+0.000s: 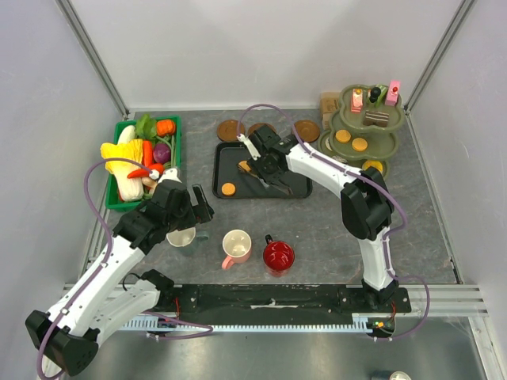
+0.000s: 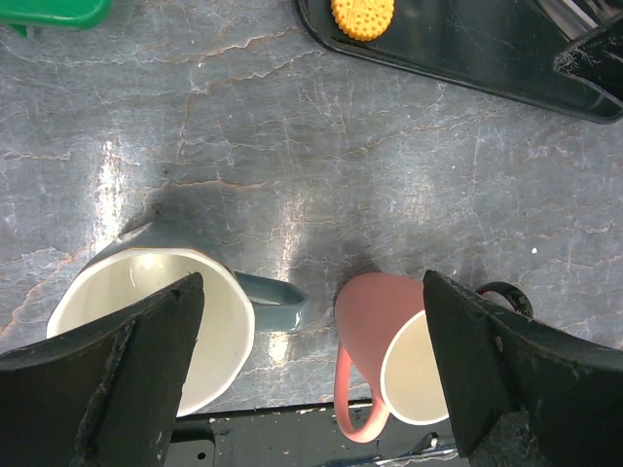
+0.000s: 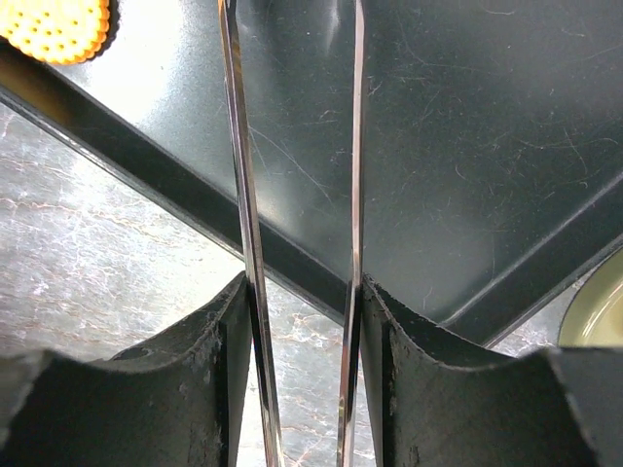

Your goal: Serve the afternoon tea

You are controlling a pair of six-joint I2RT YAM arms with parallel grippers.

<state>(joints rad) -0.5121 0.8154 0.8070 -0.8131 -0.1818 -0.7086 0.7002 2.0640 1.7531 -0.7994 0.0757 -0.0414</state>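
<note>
My left gripper (image 1: 188, 215) is open and hovers low over the table. In the left wrist view (image 2: 311, 375) its left finger overlaps the rim of the whitish mug (image 2: 146, 326), which has a blue-grey outside, and its right finger is beside the pink mug (image 2: 394, 336). From above, the whitish mug (image 1: 181, 237), pink mug (image 1: 236, 246) and red mug (image 1: 278, 256) stand in a row. My right gripper (image 1: 265, 164) is shut on the metal tongs (image 3: 241, 195) over the black tray (image 1: 295, 187). Two orange biscuits lie on the tray.
A green tiered stand (image 1: 379, 144) at the back right carries cakes and orange biscuits. Three brown round coasters (image 1: 306, 130) lie behind the tray. A green basket (image 1: 116, 204) of toy vegetables stands at the left. Grey walls close in both sides.
</note>
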